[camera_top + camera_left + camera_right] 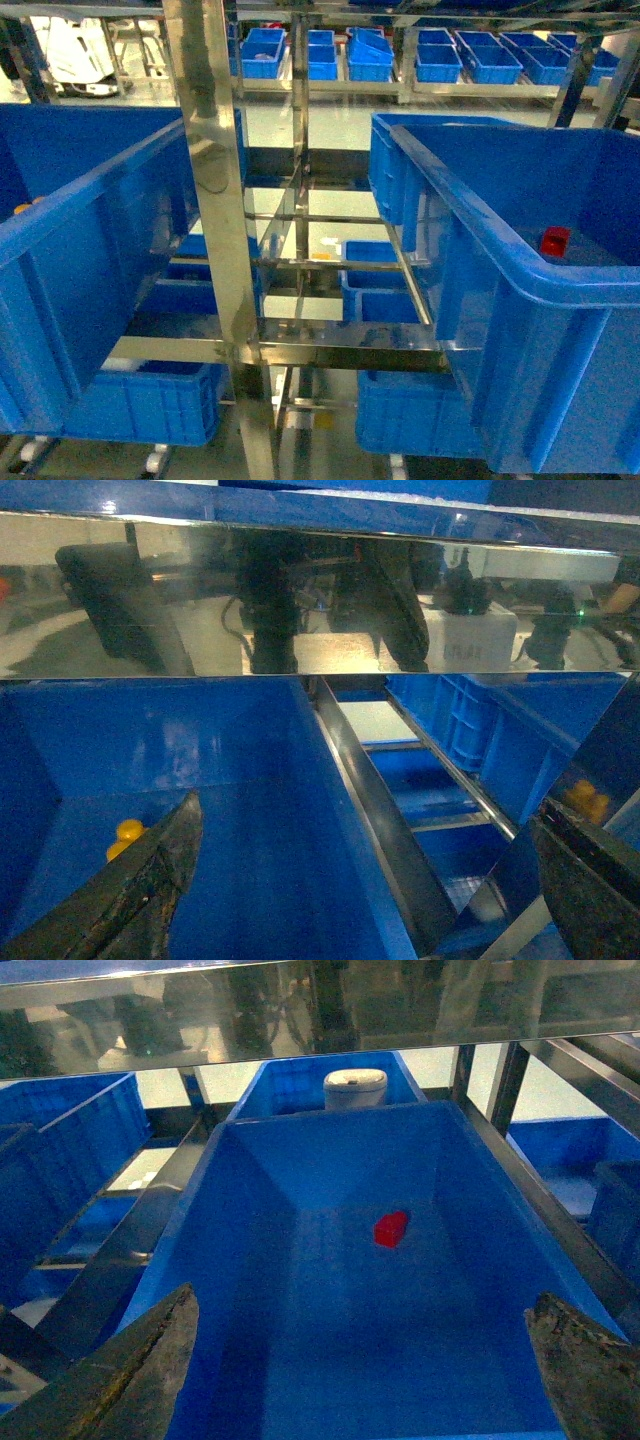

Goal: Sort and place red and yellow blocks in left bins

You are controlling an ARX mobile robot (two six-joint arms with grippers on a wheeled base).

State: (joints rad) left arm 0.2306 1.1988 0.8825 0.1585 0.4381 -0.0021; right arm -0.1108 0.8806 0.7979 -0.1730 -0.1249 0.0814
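Note:
A yellow block [125, 837] with round studs lies on the floor of a large deep blue bin [230, 730], just beyond the left finger [150, 880] of my left gripper [367, 815], which hangs open and empty over that bin's right side. In the head view this bin [90, 200] is on the left, with an orange speck [22, 208] just over its near rim. A red block [391, 1228] lies alone mid-floor in the other large blue bin [250, 1180], ahead of my right gripper [362, 1300], open and empty. The head view shows the red block [554, 241] in the right bin [470, 200]; neither gripper shows there.
A shiny steel rack upright [215, 180] stands between the bins, with a steel rail [370, 800] along the left bin's side. Smaller blue crates [380, 290] sit on lower shelves and a far row [370, 55]. A white object [355, 1087] sits behind the right bin.

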